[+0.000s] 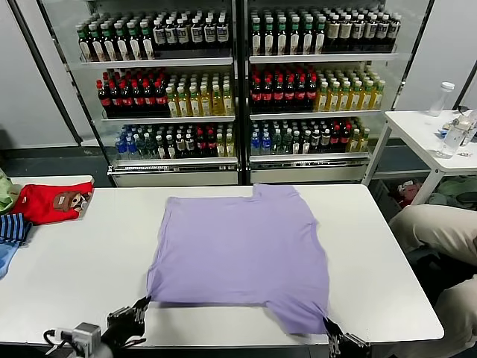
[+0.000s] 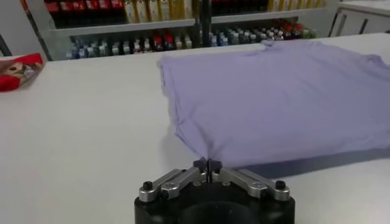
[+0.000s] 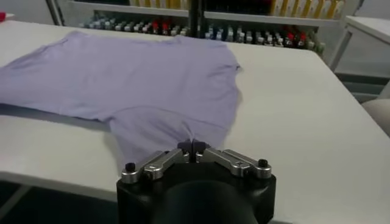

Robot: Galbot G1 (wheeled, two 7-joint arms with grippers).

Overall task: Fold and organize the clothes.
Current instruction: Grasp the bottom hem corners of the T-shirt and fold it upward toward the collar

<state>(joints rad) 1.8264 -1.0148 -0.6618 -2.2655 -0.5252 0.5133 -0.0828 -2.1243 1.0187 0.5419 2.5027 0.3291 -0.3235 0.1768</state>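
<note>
The lavender t-shirt (image 1: 242,250) lies flat and plain side up in the middle of the white table (image 1: 82,261). My left gripper (image 1: 141,304) is at the shirt's near left corner, shut on a pinch of the fabric, as the left wrist view (image 2: 207,163) shows with the shirt (image 2: 286,97) stretching away from it. My right gripper (image 1: 328,324) is at the near right corner, shut on the shirt's edge, seen in the right wrist view (image 3: 193,145) with the shirt (image 3: 134,79) beyond.
A red garment with a cartoon face (image 1: 54,201) and a blue striped garment (image 1: 11,227) lie at the table's left end. Drink coolers (image 1: 238,82) stand behind. A person's leg (image 1: 440,227) and a side table (image 1: 432,134) are at the right.
</note>
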